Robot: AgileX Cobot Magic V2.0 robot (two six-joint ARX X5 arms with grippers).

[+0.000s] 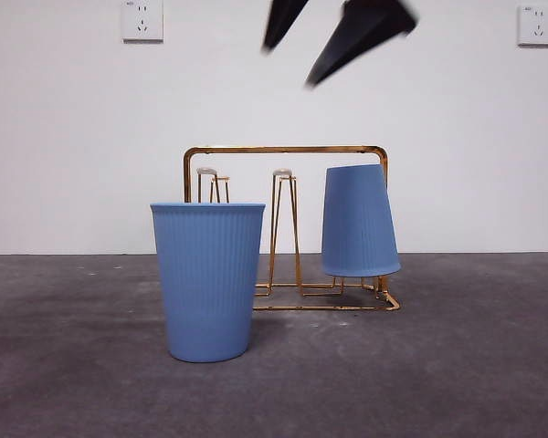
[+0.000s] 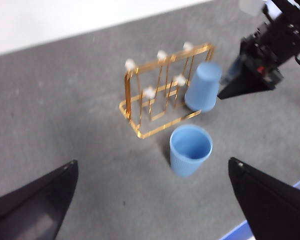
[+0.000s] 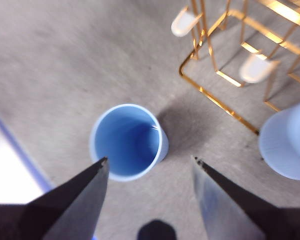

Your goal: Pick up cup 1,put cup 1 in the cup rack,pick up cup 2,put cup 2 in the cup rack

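The gold-coloured thin wire cup rack [image 1: 287, 228] is seen at the centre of the front view, with an inverted ribbed blue plastic cup [image 1: 359, 222] hung, slightly tilted, on a peg at its right end. A second ribbed blue cup [image 1: 208, 279] is seen upright on the grey table [image 1: 457, 374] at lower left of centre, just in front of the rack. The right gripper [image 3: 149, 165] is held above this cup with its black jaws spread apart and nothing between them, while the left gripper [image 2: 152, 172] is likewise held wide open, well apart from the rack.

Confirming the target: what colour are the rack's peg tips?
White, on the gold cup rack; clearest in the right wrist view.
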